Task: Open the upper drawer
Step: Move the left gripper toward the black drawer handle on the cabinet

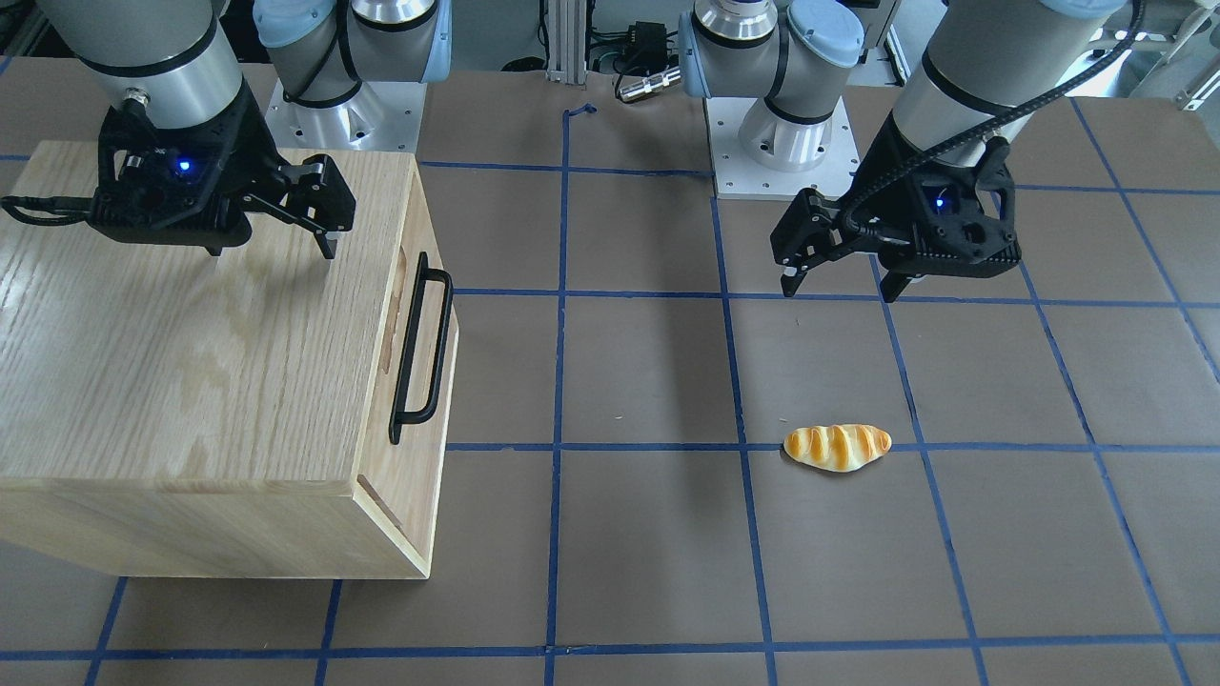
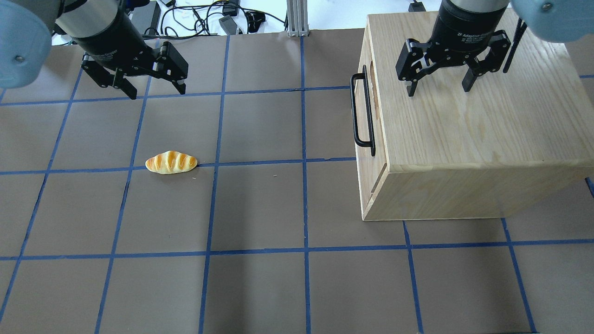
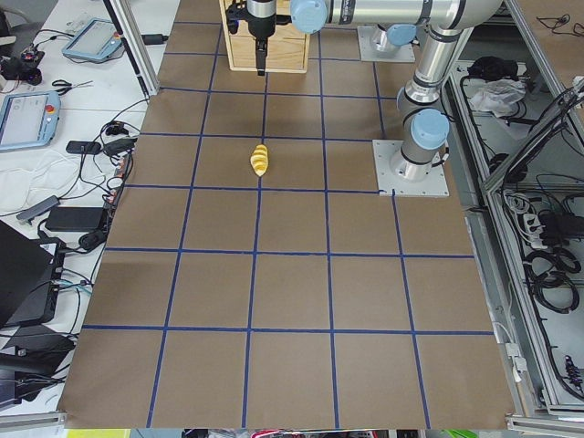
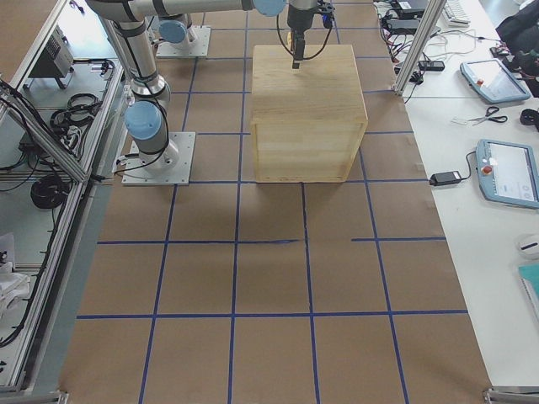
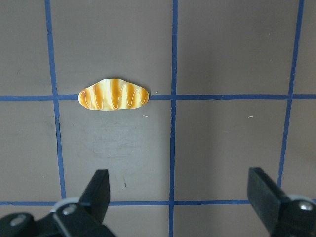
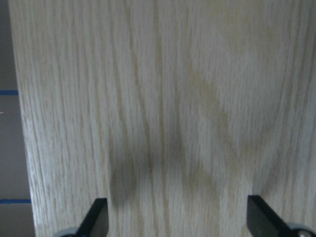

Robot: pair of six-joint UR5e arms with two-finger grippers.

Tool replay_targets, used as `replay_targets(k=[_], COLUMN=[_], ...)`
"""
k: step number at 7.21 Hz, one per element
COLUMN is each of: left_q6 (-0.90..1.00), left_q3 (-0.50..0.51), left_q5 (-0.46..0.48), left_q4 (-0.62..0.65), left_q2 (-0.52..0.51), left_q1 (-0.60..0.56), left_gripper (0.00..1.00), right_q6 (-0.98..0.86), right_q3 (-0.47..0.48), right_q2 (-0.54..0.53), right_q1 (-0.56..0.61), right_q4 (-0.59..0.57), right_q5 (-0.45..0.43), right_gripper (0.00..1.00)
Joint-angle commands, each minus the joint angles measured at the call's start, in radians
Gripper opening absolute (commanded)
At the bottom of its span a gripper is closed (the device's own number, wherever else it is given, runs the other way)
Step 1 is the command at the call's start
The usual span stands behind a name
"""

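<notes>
The oak cabinet (image 2: 468, 130) stands on the table's right side. Its front faces the table's middle. The upper drawer's pale front panel (image 2: 378, 134) sits flush with the cabinet and carries a long black bar handle (image 2: 363, 111), which also shows in the front-facing view (image 1: 419, 353). My right gripper (image 2: 438, 90) hangs open and empty above the cabinet's top, behind the handle; the right wrist view shows mostly the wood top (image 6: 173, 98). My left gripper (image 2: 158, 93) is open and empty above the table's left side, far from the cabinet.
A toy bread roll (image 2: 171, 163) lies on the brown mat on the left, below my left gripper, and shows in the left wrist view (image 5: 113, 95). Blue tape lines cross the table. The arm bases stand at the near edge (image 1: 782, 143).
</notes>
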Motion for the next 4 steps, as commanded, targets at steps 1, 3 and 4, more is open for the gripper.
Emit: replay_targets(k=[1, 3, 4], left_q6=[0.001, -0.066, -0.105], left_q3=[0.001, 0.002, 0.002], left_q5=[-0.067, -0.072, -0.129], left_q4=[0.064, 0.141, 0.191], left_q2=[-0.025, -0.046, -0.059], left_q1=[-0.025, -0.069, -0.097], left_gripper=[1.0, 1.0, 1.0], right_q6=[0.001, 0.001, -0.001], right_q3=[0.001, 0.001, 0.0], right_q2=[0.0, 0.0, 0.0], right_q1=[0.0, 0.0, 0.0], right_q4=[0.0, 0.0, 0.0], right_q5=[0.0, 0.0, 0.0], right_gripper=[1.0, 1.0, 1.0])
